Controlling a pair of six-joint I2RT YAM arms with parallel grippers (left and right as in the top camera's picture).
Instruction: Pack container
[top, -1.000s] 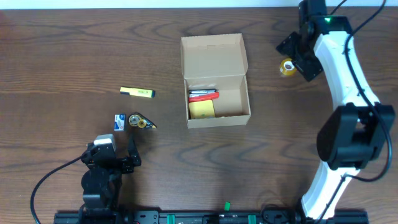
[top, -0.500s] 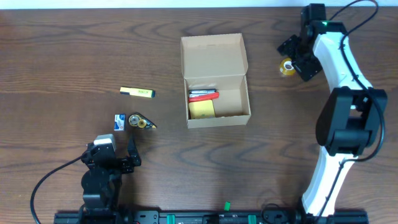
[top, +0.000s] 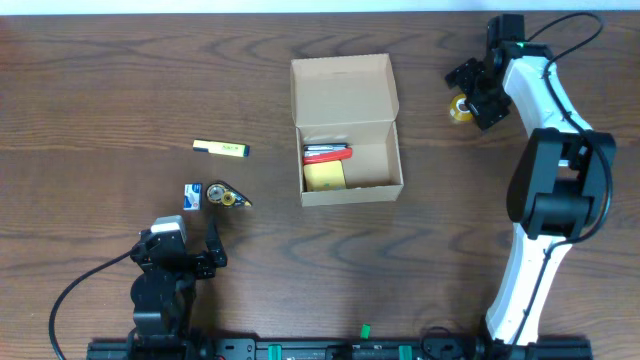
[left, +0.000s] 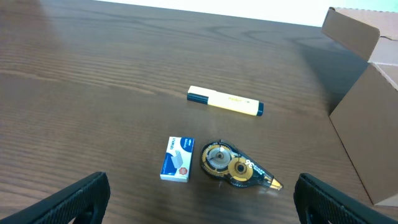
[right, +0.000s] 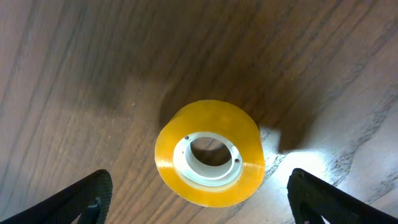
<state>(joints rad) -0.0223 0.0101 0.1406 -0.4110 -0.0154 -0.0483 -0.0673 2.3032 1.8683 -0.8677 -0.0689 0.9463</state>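
Note:
The container (top: 350, 165), a tan cardboard box, stands mid-table with its flap lid (top: 342, 88) folded back. A red item (top: 327, 154) and a yellow pad (top: 324, 176) lie inside. My right gripper (top: 472, 95) hangs open over a yellow tape roll (top: 461, 108) at the back right. In the right wrist view the roll (right: 210, 152) lies flat between the spread fingers (right: 87, 198), untouched. My left gripper (top: 185, 245) is open near the front left, holding nothing. Ahead of it lie a yellow highlighter (left: 225, 101), a blue staple box (left: 178, 159) and a correction-tape dispenser (left: 239, 169).
The container's side wall (left: 370, 130) fills the right edge of the left wrist view. In the overhead view the highlighter (top: 220, 149), staple box (top: 192, 195) and dispenser (top: 228, 195) lie left of the container. The right arm (top: 545, 190) runs down the table's right side.
The right arm's wrist has come down toward the tape roll. The left arm and all the objects are where they were.

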